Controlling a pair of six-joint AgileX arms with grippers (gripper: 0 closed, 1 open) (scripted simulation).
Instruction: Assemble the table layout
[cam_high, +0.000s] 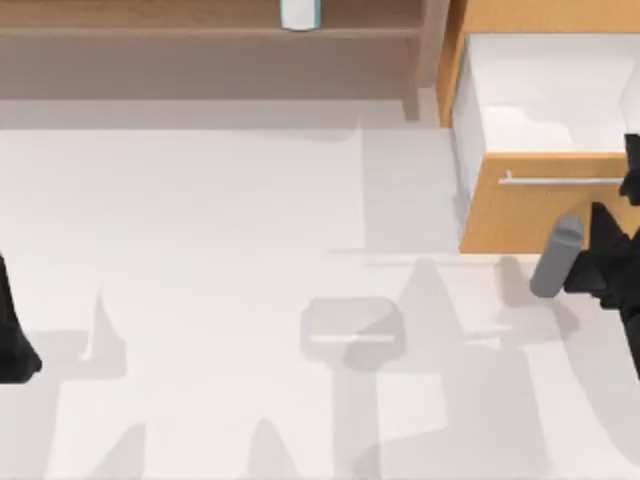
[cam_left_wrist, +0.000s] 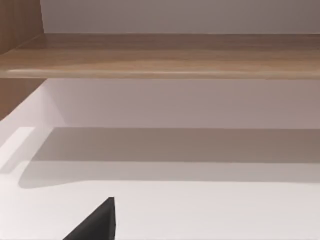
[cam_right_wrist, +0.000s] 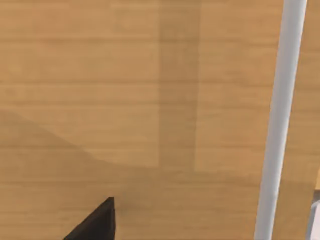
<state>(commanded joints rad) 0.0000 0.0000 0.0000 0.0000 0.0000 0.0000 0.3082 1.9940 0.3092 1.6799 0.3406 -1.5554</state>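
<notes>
The right end effector is empty beside the open drawer of the cabinet; lift it clear of the drawer front before lowering, while the left arm idles at the worktop's left edge, fingers unreadable.

The white bench lies bare and open across the middle and lower frame of the top view, with wide room to pass. Along the upper edge the brown wooden shelf blocks the way, a small white-and-blue container standing on it. At upper right the orange-brown drawer cabinet stands with its drawer open and its bar handle jutting. A grey cylinder sits just before it, beside the right claw.
</notes>
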